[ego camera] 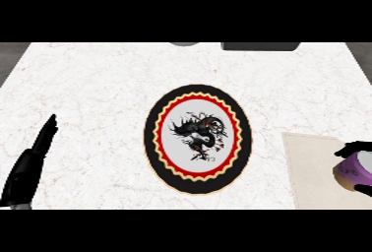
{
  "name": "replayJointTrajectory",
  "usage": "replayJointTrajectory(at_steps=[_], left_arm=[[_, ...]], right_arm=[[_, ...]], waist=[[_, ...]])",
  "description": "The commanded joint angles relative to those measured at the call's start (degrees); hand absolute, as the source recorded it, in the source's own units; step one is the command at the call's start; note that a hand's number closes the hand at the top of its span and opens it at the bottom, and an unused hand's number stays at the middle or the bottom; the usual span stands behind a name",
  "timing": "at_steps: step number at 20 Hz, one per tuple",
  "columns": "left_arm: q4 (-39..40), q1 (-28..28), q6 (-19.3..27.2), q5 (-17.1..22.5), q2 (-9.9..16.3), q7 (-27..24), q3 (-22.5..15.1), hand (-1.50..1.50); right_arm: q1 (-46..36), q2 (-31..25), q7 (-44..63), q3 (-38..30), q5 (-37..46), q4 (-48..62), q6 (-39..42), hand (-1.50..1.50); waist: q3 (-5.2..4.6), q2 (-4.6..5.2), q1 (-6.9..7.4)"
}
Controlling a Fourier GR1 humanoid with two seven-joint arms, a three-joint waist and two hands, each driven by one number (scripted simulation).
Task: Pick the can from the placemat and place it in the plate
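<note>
A white marble-patterned counter [94, 78] carries the things; near its middle lies a round plate [198, 139] with a black rim, a red and cream scalloped ring and a dark figure on its pale centre. A beige placemat [312, 170] lies flat toward the counter's right edge, just beside the plate but apart from it; two grey things at the far edge are cut off and cannot be named.

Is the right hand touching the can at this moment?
Touching. In the head view the right hand has black fingers curled over the top and lower side of the purple can, which sits above the beige placemat at the frame's right edge.
</note>
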Motion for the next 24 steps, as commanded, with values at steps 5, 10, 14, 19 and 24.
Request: replayJointTrajectory(at_steps=[5,10,14,19,24], left_arm=[[-1.15,-1.30,-0.56,-1.13,-1.07,2.35,0.80,0.00],[-1.96,0.32,-0.01,-0.53,-0.67,2.80,1.22,0.00],[-0.53,2.43,-1.23,0.15,0.35,-0.33,2.42,0.00],[-1.91,2.08,-0.59,-0.52,-1.06,0.81,1.50,0.00],[0.42,2.71,-0.69,-0.87,-1.25,-3.18,2.32,0.00]], right_arm=[[1.75,3.40,-1.94,0.40,4.17,2.09,-6.78,1.50],[4.61,2.94,20.26,-3.69,12.50,-4.04,-22.87,1.50],[9.18,9.95,31.40,-1.28,16.44,-15.53,-28.45,1.50],[13.36,11.92,39.36,-3.10,22.34,-29.50,-36.10,1.50],[18.30,14.16,40.28,-5.18,25.04,-41.62,-40.63,1.50]], waist=[[0.46,0.28,-0.35],[0.09,-0.32,-2.75],[0.14,-0.30,-2.11],[0.30,-0.16,-1.67],[0.37,0.01,-1.09]])
